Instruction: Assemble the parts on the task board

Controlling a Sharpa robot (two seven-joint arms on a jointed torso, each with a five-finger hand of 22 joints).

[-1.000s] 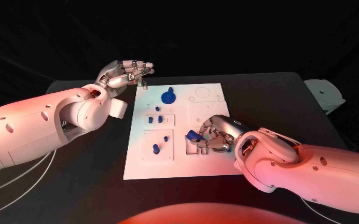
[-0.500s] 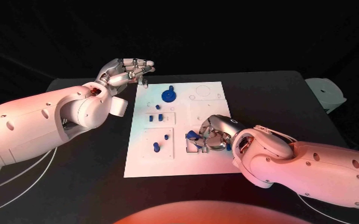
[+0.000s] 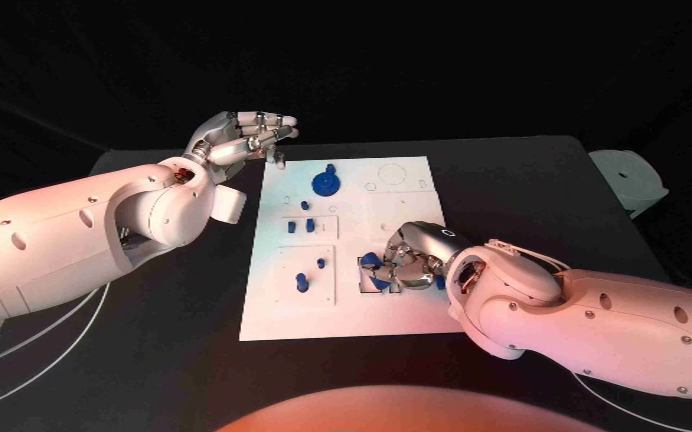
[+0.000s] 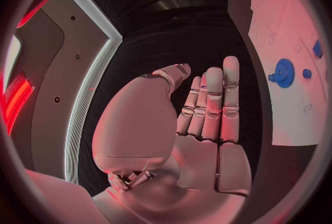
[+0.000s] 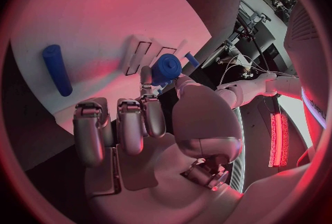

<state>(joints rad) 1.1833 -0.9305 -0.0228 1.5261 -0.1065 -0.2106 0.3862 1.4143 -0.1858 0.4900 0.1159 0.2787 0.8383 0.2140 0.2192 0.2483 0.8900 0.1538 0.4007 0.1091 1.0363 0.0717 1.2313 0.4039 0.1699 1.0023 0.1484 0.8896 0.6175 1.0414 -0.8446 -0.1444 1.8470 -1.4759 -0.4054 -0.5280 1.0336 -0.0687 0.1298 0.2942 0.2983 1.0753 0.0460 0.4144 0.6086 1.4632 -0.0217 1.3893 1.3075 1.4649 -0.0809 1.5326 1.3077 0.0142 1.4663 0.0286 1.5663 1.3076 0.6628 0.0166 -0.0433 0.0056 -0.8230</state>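
The white task board [image 3: 378,320] lies mid-table. My right hand [image 3: 410,265] rests low over its lower right recesses and pinches a small blue part [image 3: 372,260] between thumb and a finger; the right wrist view shows that part [image 5: 166,68] at the fingertips above the board [image 5: 76,19], with a blue cylinder [image 5: 57,69] lying nearby. My left hand [image 3: 245,137] hovers off the board's far left corner, fingers straight and holding nothing [image 4: 207,108]. A blue gear [image 3: 326,187] stands near the board's top, and other small blue parts [image 3: 299,225] sit in the left recesses.
A white object [image 3: 629,180] sits at the table's right edge. White cables [image 3: 51,347] run along the near left of the black table. The board's edge and the gear [image 4: 284,73] show beside my left hand.
My right hand has crept slightly left and down over the recess with the blue part still pinched. The left hand has barely moved.
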